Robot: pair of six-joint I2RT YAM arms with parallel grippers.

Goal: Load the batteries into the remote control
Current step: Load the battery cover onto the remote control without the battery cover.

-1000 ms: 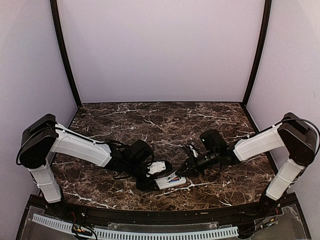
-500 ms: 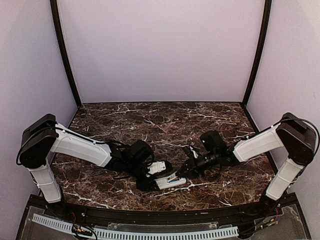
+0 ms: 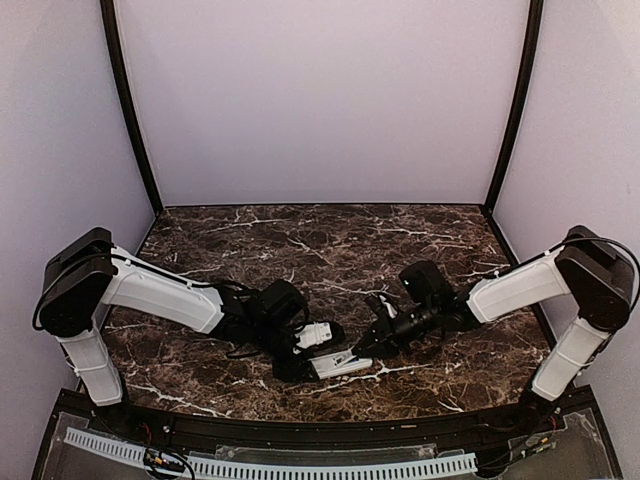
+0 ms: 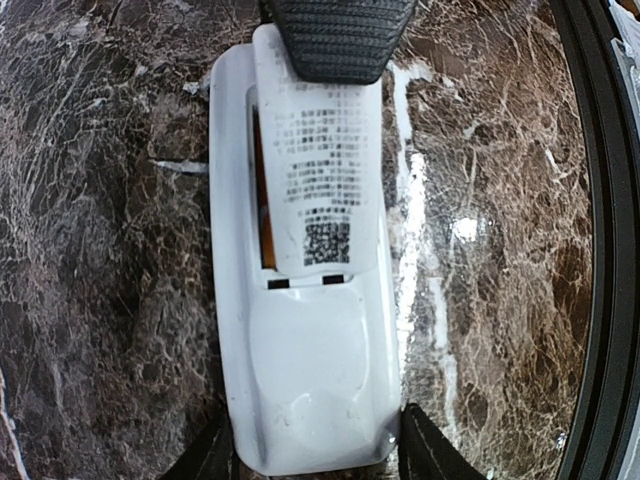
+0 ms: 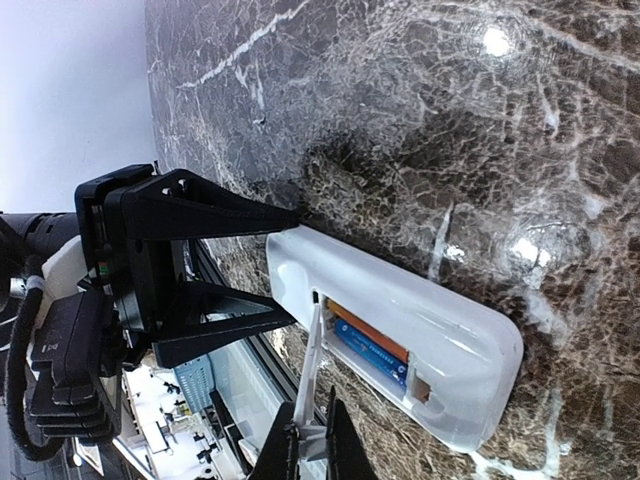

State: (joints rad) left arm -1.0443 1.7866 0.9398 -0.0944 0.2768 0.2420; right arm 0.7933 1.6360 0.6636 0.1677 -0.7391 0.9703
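The cover (image 4: 318, 170) has lowered over the remote control (image 4: 310, 380) in right gripper (image 5: 308, 440).

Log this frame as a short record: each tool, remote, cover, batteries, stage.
left tool: closed on one end of the remote, holding it on the table
right tool: shut on the edge of the cover
remote: lying back up, back open
cover: tilted over the open back, not seated
orange battery: inside the remote
blue battery: inside, beside the orange one
stage: both batteries in; cover not yet closed
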